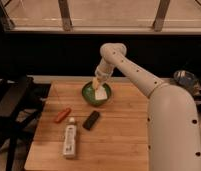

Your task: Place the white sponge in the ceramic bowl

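Note:
The ceramic bowl [89, 95] is green and stands at the far middle of the wooden table [119, 140]. The white sponge [101, 94] sits over the bowl's inside, right under my gripper. My gripper [97, 85] reaches down from the white arm [134, 70] and hovers well above the bowl's far rim, not touching the sponge's top. Whether the sponge rests on the bowl's bottom is hidden.
An orange-red object [63, 115], a black block [91, 120] and a white bottle [70, 141] lie on the table in front of the bowl. A black chair [11, 110] stands at the left. A metal object [185, 77] is at the right, behind the robot's white body.

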Robot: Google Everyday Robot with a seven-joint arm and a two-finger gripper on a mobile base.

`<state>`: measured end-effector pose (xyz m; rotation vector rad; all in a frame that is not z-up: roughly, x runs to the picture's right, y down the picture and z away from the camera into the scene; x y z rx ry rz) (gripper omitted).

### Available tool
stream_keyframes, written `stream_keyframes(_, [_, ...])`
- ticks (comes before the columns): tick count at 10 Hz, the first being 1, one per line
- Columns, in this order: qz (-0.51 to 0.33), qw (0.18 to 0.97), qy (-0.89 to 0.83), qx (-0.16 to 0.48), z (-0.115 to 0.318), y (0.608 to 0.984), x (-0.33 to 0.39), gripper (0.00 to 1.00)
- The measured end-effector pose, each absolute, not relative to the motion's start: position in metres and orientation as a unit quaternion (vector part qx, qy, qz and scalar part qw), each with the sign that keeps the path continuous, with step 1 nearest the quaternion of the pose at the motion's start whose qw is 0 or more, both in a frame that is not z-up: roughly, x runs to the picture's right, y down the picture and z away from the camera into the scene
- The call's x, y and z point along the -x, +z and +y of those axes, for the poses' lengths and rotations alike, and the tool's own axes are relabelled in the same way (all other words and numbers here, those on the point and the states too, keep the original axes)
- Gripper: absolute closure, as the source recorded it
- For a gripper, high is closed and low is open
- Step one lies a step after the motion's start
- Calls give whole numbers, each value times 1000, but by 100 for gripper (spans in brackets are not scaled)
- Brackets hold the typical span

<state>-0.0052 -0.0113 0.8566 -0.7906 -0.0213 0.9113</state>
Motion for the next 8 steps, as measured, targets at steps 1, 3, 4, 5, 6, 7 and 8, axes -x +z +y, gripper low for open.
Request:
stream_keyframes(1, [-14,826,426,369,-11,856,6,20])
stream_keyframes(3, [-20,831,423,361,-11,853,6,20])
stream_keyframes(4, [-20,833,422,358,-11,852,7,21])
stream_keyframes(5, [-20,829,426,361,-13,855,8,27])
stream_keyframes(6, [-19,826,428,367,-14,864,5,38])
stream_keyframes(7, [-22,826,428,367,-20,873,5,50])
stream_keyframes(8, [-22,826,426,368,-21,874,7,55])
